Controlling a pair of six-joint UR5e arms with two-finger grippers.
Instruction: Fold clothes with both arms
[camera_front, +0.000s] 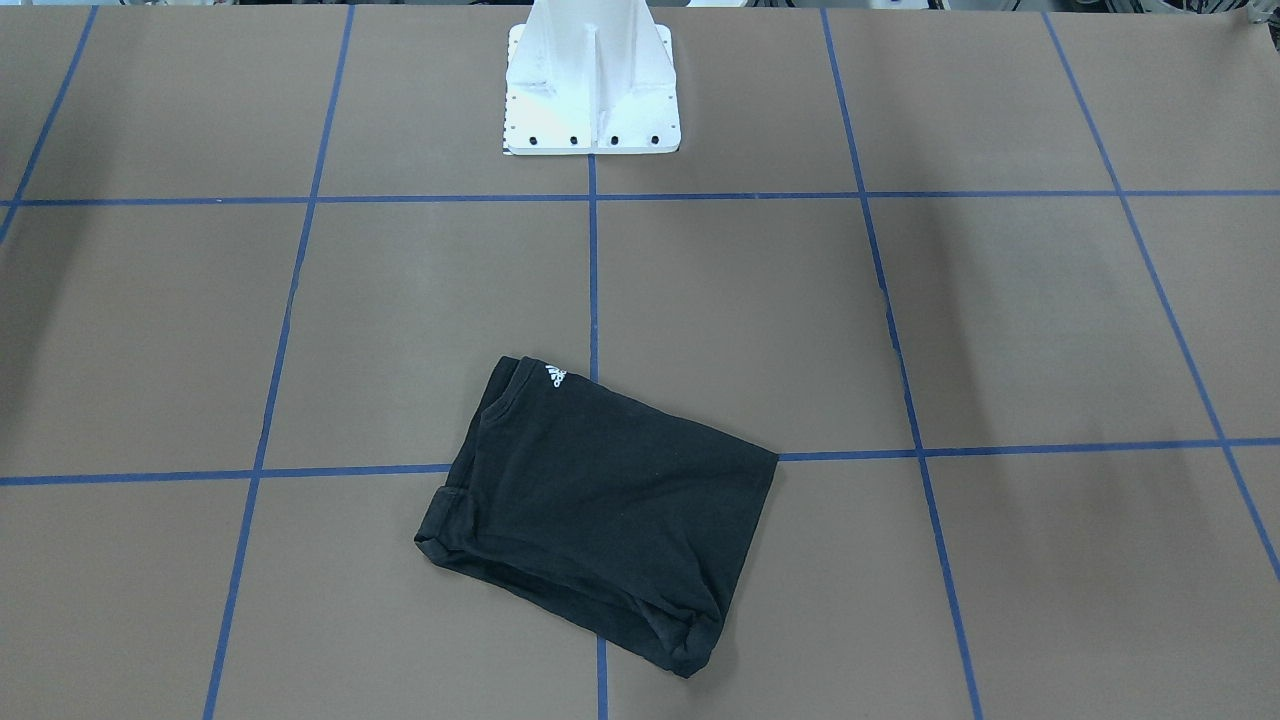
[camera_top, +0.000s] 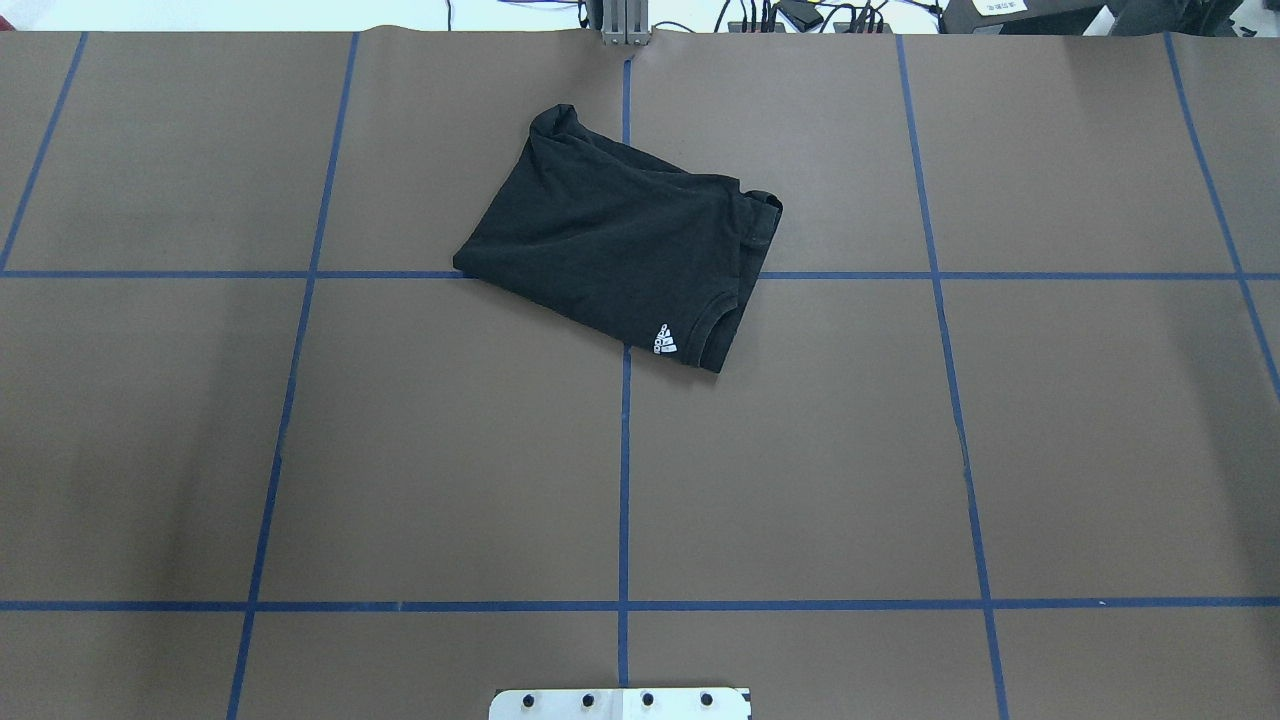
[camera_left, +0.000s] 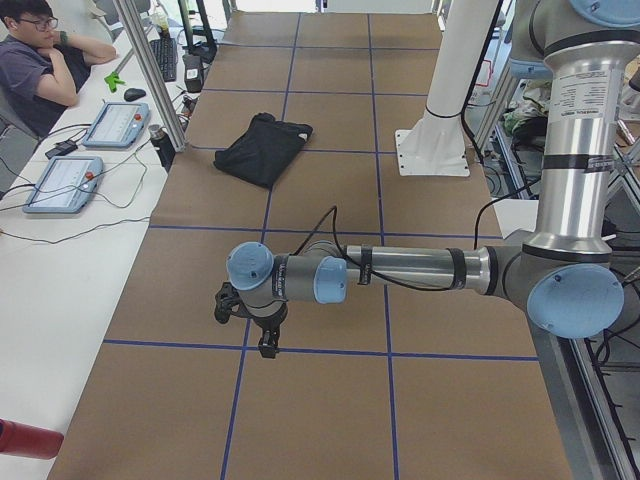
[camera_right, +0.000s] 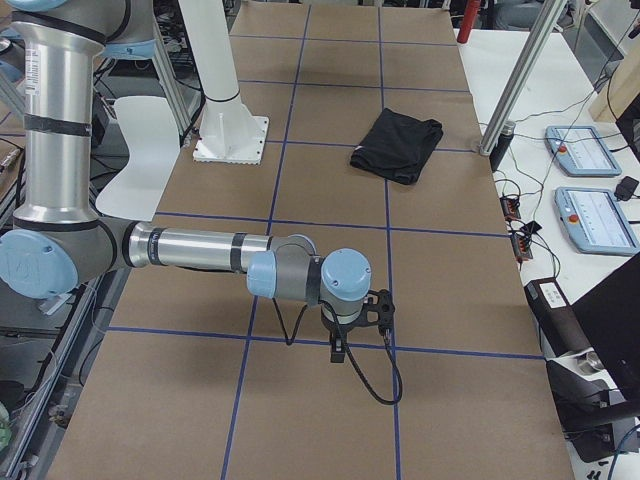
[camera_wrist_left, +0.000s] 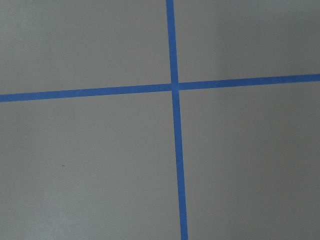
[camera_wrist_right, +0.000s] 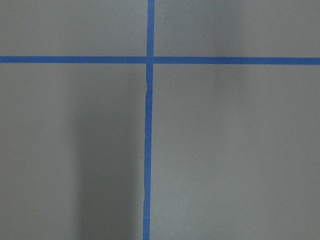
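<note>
Black shirt (camera_top: 615, 240) lies folded, upper centre; left gripper (camera_left: 267, 346) and right gripper (camera_right: 338, 348) hang clear, grip unreadable. Folding looks done; next, maybe squaring.

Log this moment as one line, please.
T-shirt: folded, lying free | left claw: away, state unclear | right claw: away, state unclear

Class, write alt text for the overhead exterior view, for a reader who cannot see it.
A folded black T-shirt lies askew on a brown table gridded with blue tape, its small white striped logo facing up near one corner. The edge of a white base plate shows at the bottom.
</note>
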